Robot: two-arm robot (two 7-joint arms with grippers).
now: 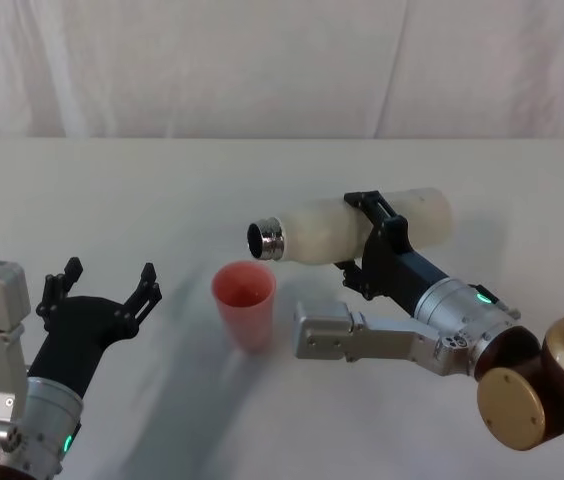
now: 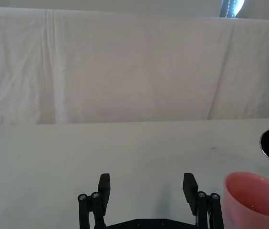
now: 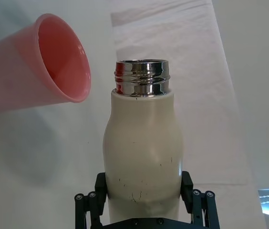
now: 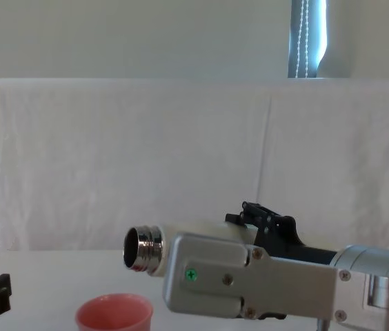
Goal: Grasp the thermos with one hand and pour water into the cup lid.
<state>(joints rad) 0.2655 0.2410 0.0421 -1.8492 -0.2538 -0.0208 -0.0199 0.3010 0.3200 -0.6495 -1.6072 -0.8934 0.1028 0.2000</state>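
Thermos: the thermos [image 1: 347,230] is held off the table, tipped nearly level, its chrome neck [image 1: 267,241] aimed toward the robot's left, just above and a touch beyond the cup's rim.
Cup lid: the cup lid [image 1: 244,302] is seen upright on the white table [image 1: 162,190], directly below the neck; whether water is inside cannot be told.
Right gripper: the right gripper [image 1: 377,240] is clamped around the bottle's body, jaws pressed against both sides.
Pour: no stream is visible; a slow, slight further tilt is judged best, the mouth kept centred over the rim.
Left gripper: the left gripper [image 1: 102,290] is parked beside the cup, jaws apart, nothing held.
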